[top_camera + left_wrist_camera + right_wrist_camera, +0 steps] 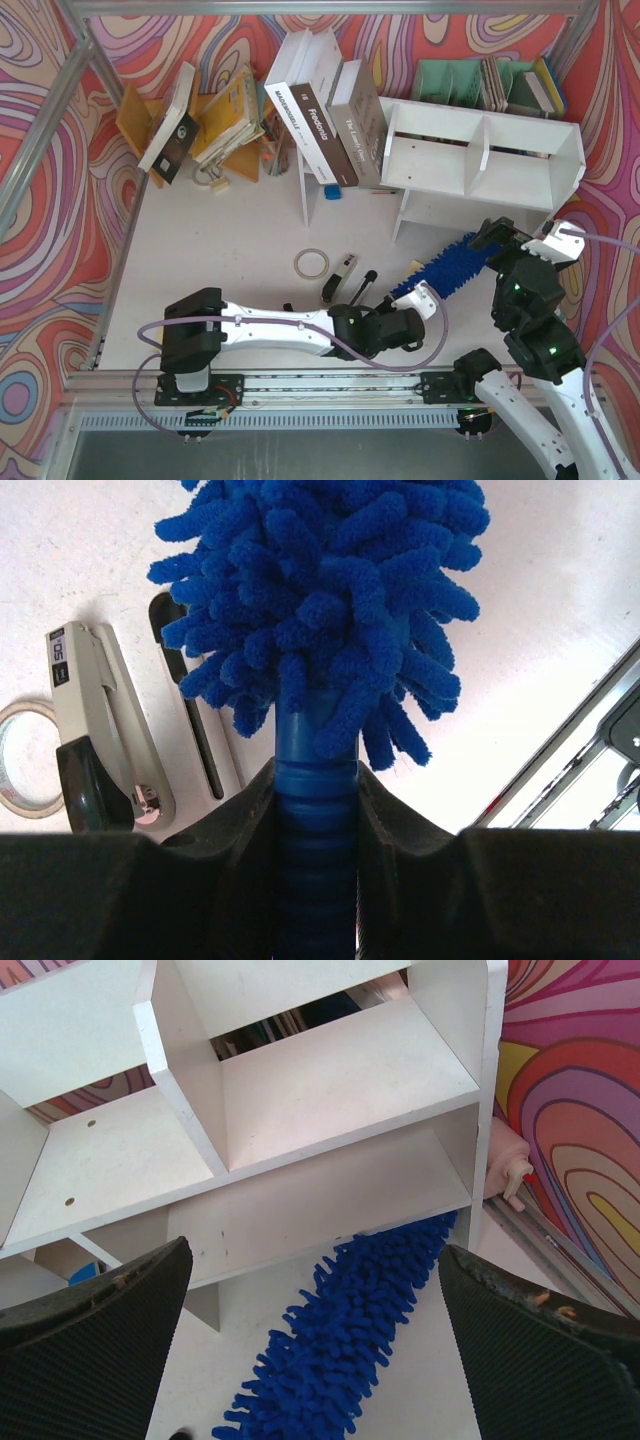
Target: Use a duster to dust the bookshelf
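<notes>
Up-right from the left gripper (316, 805) clenching its handle, the fluffy blue microfiber duster (452, 268) points right at the white board bookshelf (520, 170).

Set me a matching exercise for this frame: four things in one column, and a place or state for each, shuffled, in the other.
1. duster
2. left pincer
3. right pincer
4. tape roll

A. open, facing the bookshelf
B. flat on the table, beside the stapler
C. blue fluffy head pointing at the bookshelf
D. shut on a blue handle

Pairs: 1-C, 2-D, 3-A, 4-B
</notes>
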`<state>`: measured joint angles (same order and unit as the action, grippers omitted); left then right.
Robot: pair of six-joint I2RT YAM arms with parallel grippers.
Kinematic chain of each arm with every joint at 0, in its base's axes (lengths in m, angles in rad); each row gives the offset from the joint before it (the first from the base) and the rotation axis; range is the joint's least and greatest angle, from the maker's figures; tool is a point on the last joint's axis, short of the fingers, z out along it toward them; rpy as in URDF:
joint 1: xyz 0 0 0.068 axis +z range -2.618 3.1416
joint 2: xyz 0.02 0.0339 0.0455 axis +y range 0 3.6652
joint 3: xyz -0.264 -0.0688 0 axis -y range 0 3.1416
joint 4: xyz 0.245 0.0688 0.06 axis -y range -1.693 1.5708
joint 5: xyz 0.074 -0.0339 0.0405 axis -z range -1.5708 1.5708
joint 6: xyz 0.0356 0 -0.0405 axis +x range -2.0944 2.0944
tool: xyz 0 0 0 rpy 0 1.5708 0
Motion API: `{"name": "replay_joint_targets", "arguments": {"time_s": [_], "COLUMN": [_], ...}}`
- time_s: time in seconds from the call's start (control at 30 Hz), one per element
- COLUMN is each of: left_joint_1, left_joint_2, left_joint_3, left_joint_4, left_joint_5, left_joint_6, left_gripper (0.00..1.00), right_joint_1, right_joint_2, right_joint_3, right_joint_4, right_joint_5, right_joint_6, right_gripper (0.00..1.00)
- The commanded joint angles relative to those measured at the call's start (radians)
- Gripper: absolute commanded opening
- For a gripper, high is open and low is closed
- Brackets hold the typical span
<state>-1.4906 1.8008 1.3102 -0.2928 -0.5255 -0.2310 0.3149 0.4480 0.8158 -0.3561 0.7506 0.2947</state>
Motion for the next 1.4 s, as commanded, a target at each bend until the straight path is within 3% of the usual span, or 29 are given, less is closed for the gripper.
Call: {"name": "replay_joint_targets", "arguments": {"time_s": [0.0,0.47,1.23,1.37], "left_joint_1": [0.002,0.043,0.055,0.054], "left_joint_2": [-0.052,0.128,0.119,0.09], "left_joint_3": [0.006,0.089,0.189,0.127], "left_joint_4": [0.092,0.05,0.076,0.076], "left_joint_5": [-0.06,0.103,0.018,0.01], "left_joint_6": [0.001,-0.02,0.036,0.0], "left_gripper": [0.0,0.0,0.0,0.0], "right_joint_1": [-0.001,-0.001,-0.001,-0.001], "right_joint_2": [-0.011,-0.019,-0.028,-0.03], "right_joint_3": [-0.007,-0.007,-0.01,-0.01], "right_joint_4": [0.019,0.017,0.019,0.02], "right_joint_5": [0.005,0.006,0.004,0.003], "right_joint_6": [-0.008,-0.009,-0.011,-0.011], "right_gripper": [0.99,0.99,0.99,0.99]}}
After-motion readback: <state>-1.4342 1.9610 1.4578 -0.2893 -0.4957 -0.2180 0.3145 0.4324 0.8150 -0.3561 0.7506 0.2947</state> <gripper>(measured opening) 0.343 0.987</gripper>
